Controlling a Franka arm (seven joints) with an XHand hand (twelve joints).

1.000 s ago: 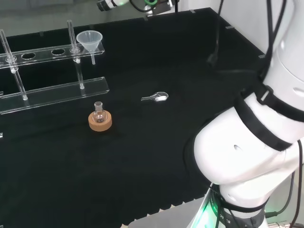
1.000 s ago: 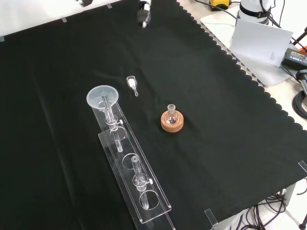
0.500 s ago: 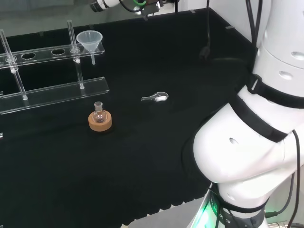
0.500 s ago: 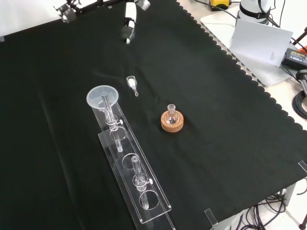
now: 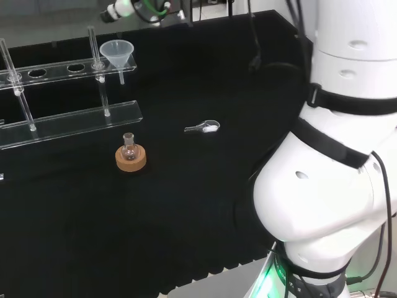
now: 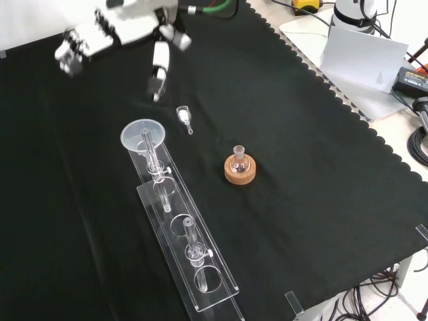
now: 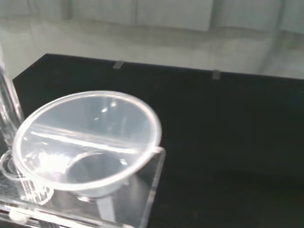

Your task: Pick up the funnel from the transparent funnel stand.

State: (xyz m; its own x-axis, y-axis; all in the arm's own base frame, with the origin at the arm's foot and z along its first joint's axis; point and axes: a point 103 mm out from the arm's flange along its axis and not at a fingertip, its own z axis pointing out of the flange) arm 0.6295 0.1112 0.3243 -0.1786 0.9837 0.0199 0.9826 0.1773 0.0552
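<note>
The funnel (image 6: pixel 142 135) sits in the end hole of the transparent funnel stand (image 6: pixel 194 257), its wide mouth up and its stem hanging down through the upper rail; in the head view the funnel (image 5: pixel 116 51) is at the right end of the stand (image 5: pixel 68 121), toward the far left of the worktop (image 5: pixel 186 205). In the front view the hand (image 6: pixel 110 35) hangs in the air above the cloth near the top left, higher in the picture than the funnel and apart from it, touching nothing. Its fingers (image 6: pixel 72 51) reach out to the left, nearly straight, and the thumb (image 6: pixel 159 70) points down toward the cloth, so the hand is spread wide and carries nothing. The wrist view looks down on the funnel (image 7: pixel 88 142) from close by, seated at the stand's end. A small clear scoop (image 6: pixel 184 117) lies just right of the funnel in the front view, and a small round flask (image 6: pixel 239 160) stands upright on a cork ring (image 6: pixel 240 174) farther right.
</note>
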